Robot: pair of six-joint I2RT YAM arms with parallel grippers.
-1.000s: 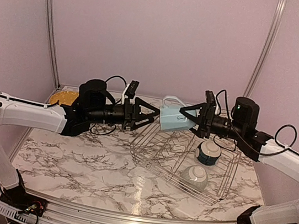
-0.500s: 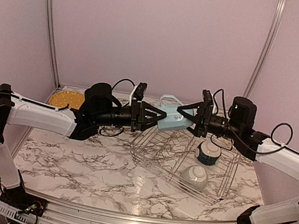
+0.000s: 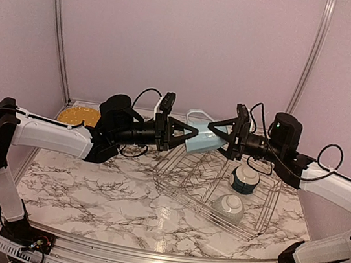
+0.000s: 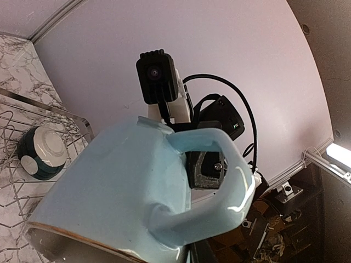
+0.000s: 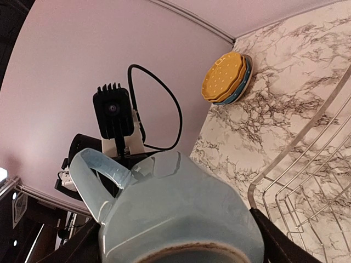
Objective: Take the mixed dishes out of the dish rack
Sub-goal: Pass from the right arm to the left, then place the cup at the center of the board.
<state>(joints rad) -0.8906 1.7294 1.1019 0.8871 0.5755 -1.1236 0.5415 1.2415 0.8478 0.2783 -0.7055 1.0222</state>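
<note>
The light blue mug (image 3: 199,137) hangs in the air over the back of the dish rack (image 3: 181,186), held from both sides. My right gripper (image 3: 216,132) is shut on its body, with dark fingers (image 5: 269,241) on either side of the mug (image 5: 175,203). My left gripper (image 3: 190,132) is shut on the mug's (image 4: 115,186) rim end beside the handle (image 4: 230,186); its own jaws are mostly hidden under the mug. Two small bowls, one dark-and-white and one pale grey, lie in the rack.
A stack of plates with a yellow dotted one on top (image 3: 78,116) (image 5: 226,78) lies at the table's back left corner. The rack's wire rim (image 5: 307,159) (image 4: 33,101) is well below the mug. One bowl (image 4: 41,153) also shows in the left wrist view.
My left gripper has moved right to the mug and shut on it. The right gripper has kept its hold on the mug, almost still.
</note>
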